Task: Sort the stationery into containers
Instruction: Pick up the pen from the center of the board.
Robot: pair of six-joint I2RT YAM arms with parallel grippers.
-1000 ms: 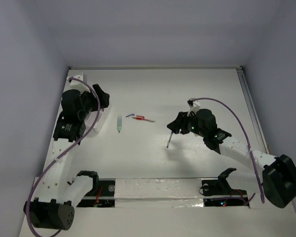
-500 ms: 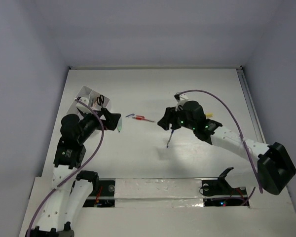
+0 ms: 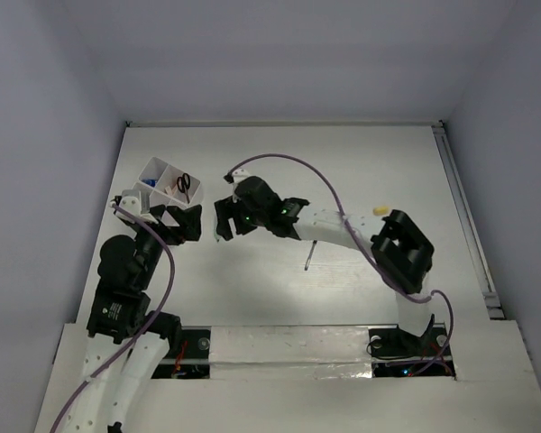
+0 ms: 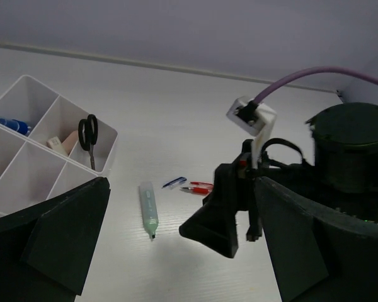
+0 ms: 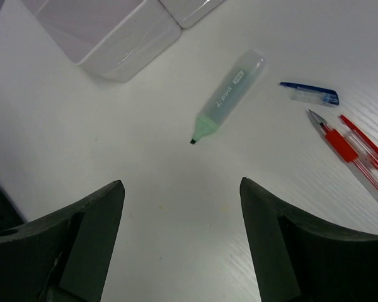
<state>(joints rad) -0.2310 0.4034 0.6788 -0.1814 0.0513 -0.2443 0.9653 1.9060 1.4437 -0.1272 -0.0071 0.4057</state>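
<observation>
The right gripper (image 3: 224,219) is reaching far to the left of where it was a second ago. It has swung from the middle-right of the tabletop (image 3: 361,162) to just beside the left gripper (image 3: 184,222). The left arm is drawing back toward its base, uncovering the white organiser box (image 3: 153,171) near the left edge. The thin dark pen (image 3: 308,256) is lying where it lay before, now well apart from both grippers. A small yellow eraser (image 3: 380,209) is showing beside the right arm's elbow.

Both sets of jaws are standing wide open, gripping nothing. The right jaws are hanging over the pale green marker (image 5: 230,95), which is lying flat on the tabletop near the organiser's outer wall, with its dark tip pointing toward the arms' side. Near the marker, a short blue-and-clear pen piece (image 5: 310,93) and the thin red pen (image 5: 348,143) are lying close together.

Inside the organiser, the black-handled scissors (image 4: 88,137) are sharing a compartment with a tan eraser (image 4: 70,139) and a small white piece (image 4: 55,143). A blue item (image 4: 12,124) is sitting in the neighbouring compartment. The left jaws are hovering just short of the box.
</observation>
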